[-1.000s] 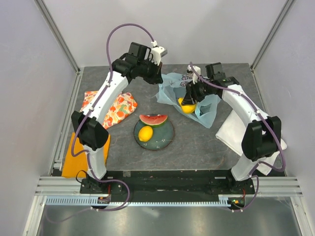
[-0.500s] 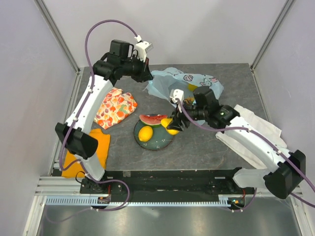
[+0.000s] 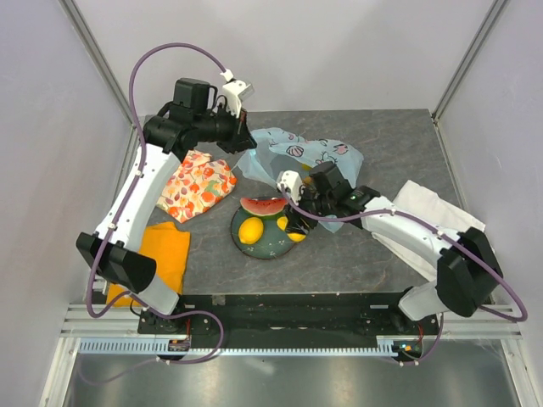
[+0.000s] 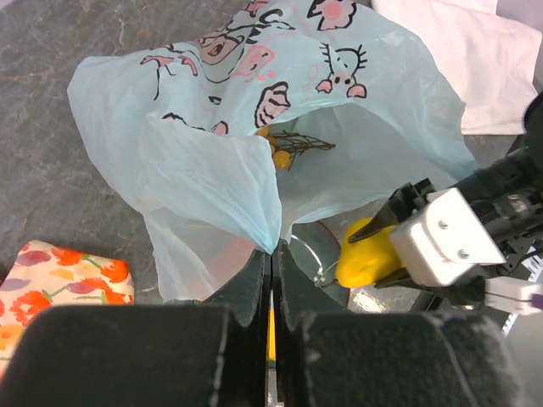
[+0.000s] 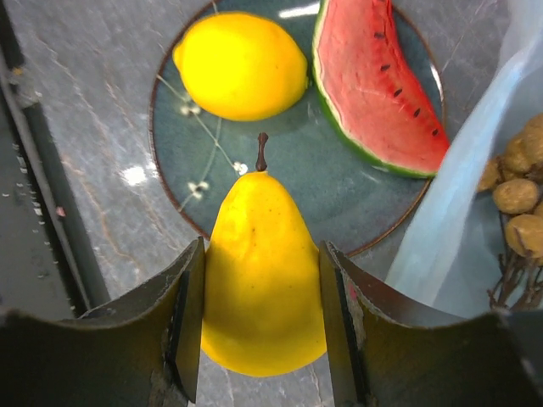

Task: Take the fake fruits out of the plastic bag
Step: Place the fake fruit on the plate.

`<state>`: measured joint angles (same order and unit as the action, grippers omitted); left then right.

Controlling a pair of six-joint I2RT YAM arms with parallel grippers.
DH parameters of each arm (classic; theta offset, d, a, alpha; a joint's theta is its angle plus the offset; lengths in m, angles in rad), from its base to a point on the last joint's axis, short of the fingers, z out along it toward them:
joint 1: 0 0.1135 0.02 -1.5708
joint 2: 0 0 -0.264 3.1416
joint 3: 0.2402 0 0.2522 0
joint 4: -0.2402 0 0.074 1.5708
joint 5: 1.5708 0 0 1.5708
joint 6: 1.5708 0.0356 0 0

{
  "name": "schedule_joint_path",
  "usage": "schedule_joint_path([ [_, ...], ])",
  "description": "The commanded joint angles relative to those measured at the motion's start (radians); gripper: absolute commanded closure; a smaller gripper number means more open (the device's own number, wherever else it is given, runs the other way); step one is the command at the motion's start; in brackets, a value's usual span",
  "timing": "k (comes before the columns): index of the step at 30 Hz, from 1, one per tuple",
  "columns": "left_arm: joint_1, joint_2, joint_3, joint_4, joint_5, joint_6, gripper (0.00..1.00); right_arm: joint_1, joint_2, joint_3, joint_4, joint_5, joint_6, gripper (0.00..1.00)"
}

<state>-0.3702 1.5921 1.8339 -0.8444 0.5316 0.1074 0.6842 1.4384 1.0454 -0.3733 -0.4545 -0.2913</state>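
Right pincer: jaws apart, clamped on the broad lower half of a yellow pear, one finger flat against each side. The pear's brown stem points toward the middle of the plate. The body of the pear lies over the plate's rim. Whether it touches the plate cannot be told.

On the plate: a lemon and a watermelon slice, side by side but apart, both clear of the pear. The slice lies on the plate's far side and the lemon on its left. The plate sits about mid-counter, somewhat toward the near edge.

Left pincer: jaws together, pinching a fold of the plastic bag at its mouth and holding that edge up off the counter. In the top view this pincer is at the bag's left end, toward the far left corner.

Plastic bag: lies between the plate and the far edge, just beyond the right pincer, with its mouth open toward the plate. A brownish grape bunch is inside, visible through the opening. Something yellow beside it can also be made out.

Surroundings: a floral cloth lies toward the left edge, just beside the bag's raised end. An orange pad lies at the near left corner. A white cloth lies along the right edge, partly under the right arm.
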Motion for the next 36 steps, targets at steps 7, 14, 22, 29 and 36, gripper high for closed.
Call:
schedule_joint_path([
  [7, 0.013, 0.011, 0.010, 0.002, 0.045, 0.021, 0.98, 0.028, 0.154, 0.027, 0.085, 0.079, -0.172, 0.81],
  [14, 0.017, 0.022, 0.008, 0.001, 0.054, 0.015, 0.98, 0.051, 0.221, 0.047, 0.106, 0.083, -0.244, 0.79],
  [22, 0.027, 0.028, -0.005, 0.004, 0.059, 0.012, 0.99, 0.078, 0.266, 0.057, 0.106, 0.112, -0.336, 0.75],
  [29, 0.028, 0.037, 0.001, 0.007, 0.065, 0.009, 0.98, 0.087, 0.277, 0.036, 0.166, 0.178, -0.367, 0.68],
  [36, 0.028, 0.037, -0.004, 0.008, 0.068, 0.011, 0.99, 0.092, 0.297, 0.051, 0.174, 0.229, -0.359, 0.40],
])
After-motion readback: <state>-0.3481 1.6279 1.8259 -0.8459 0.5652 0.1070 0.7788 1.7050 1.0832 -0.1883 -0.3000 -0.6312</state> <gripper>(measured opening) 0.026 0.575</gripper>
